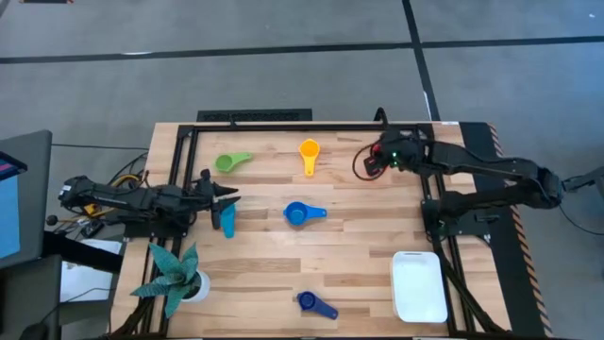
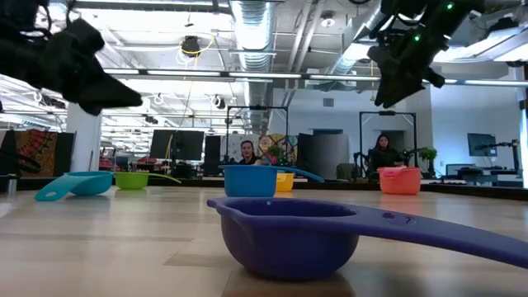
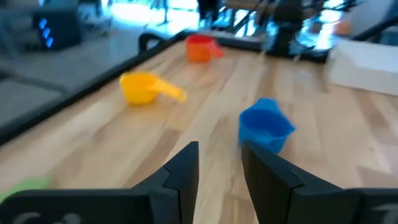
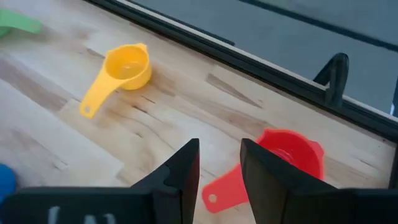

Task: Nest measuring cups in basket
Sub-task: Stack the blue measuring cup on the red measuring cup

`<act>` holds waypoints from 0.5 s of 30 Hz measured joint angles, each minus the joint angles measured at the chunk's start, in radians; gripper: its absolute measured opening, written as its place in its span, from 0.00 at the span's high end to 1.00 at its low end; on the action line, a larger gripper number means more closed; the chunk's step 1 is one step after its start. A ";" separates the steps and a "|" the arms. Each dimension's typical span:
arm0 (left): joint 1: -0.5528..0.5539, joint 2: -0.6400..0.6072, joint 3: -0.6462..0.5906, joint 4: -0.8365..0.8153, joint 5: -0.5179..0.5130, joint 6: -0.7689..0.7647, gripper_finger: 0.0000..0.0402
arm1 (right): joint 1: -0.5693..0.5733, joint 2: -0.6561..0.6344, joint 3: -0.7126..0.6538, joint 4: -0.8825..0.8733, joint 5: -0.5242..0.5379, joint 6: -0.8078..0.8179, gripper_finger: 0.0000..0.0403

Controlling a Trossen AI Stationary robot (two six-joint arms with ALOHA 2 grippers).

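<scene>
Dark blue cup (image 2: 285, 239): nearest the low camera, upright on the tabletop (image 1: 359, 264); in the high view it lies at lower centre.

Blue cup (image 1: 296, 214): centre of the tabletop, handle pointing right.

Teal cup (image 1: 227, 220): left of centre, just below my left tool (image 1: 225, 196).

Green cup (image 1: 228, 162): upper left. Yellow cup (image 1: 309, 151): upper centre, handle toward the bottom of the frame.

Red cup (image 4: 287, 155): upper right, on the wood, just beside my right tool (image 4: 219, 168).

Basket (image 1: 418, 286): lower right, white.

Potted plant (image 1: 176, 276): lower left.

Left arm: stretched in level from the left edge, tool raised, fingers slightly parted, nothing held.

Right arm: reaching in from the right edge to the upper right, tool pointing down above the red cup, fingers parted, released.
</scene>
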 joint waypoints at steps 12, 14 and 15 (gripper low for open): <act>0.000 -0.119 -0.010 -0.116 -0.006 0.058 0.72 | 0.135 0.004 0.001 0.053 0.050 0.045 0.67; 0.000 -0.119 -0.009 -0.122 -0.004 0.059 0.72 | 0.152 0.007 0.001 0.050 0.054 0.055 0.67; 0.000 -0.119 -0.009 -0.122 -0.005 0.059 0.72 | 0.160 0.007 0.001 0.051 0.055 0.059 0.66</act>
